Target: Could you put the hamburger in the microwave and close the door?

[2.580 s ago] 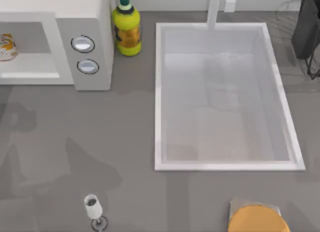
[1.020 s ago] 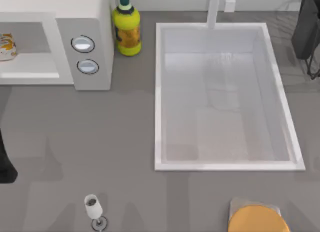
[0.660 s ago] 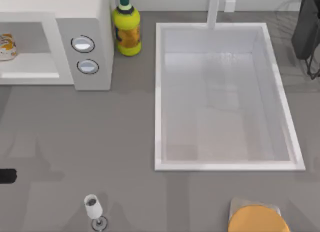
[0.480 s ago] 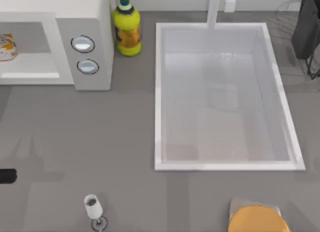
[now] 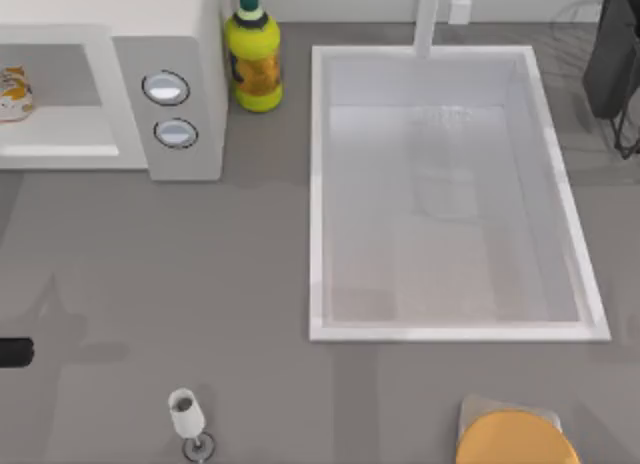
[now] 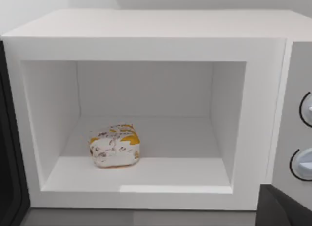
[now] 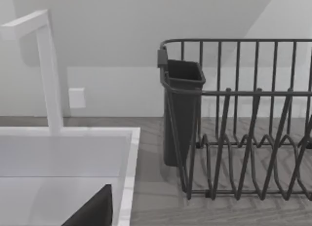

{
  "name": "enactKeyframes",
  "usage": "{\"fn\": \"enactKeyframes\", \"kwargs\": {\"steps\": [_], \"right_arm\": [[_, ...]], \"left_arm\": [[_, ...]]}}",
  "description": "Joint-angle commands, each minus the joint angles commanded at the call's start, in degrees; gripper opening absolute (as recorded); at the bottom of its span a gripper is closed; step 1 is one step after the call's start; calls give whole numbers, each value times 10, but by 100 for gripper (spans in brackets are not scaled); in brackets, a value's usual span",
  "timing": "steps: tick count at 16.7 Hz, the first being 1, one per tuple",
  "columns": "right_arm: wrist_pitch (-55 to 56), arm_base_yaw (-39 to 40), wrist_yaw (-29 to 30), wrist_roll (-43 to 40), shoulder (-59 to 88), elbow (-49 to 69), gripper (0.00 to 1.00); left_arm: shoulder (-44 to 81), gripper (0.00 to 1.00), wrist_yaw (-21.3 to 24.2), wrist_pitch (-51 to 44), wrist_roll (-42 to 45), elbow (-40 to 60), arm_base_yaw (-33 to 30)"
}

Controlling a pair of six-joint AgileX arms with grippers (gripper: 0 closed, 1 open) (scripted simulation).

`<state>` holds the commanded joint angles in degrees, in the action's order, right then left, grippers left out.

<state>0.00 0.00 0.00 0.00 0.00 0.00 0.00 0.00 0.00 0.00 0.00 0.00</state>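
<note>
Hamburger (image 6: 114, 145) inside open microwave (image 6: 146, 36) cavity

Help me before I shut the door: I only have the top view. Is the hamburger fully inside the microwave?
Observer: Yes. In the left wrist view the hamburger rests on the cavity floor of the microwave, set back from the front lip.
Operator: And is the door out of the way?
Observer: The door is open; its dark inner edge stands beside the cavity opening, and nothing covers the opening.
</note>
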Motion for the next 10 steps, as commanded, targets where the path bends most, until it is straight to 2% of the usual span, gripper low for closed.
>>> {"fn": "enactKeyframes", "kwargs": {"steps": [4, 10], "right_arm": [[0, 0, 0, 0, 0, 0, 100], [0, 0, 0, 0, 0, 0, 100]], "left_arm": [[-3, 0, 9, -4, 0, 1, 9], [-34, 0, 109, -44, -1, 10, 109]]}}
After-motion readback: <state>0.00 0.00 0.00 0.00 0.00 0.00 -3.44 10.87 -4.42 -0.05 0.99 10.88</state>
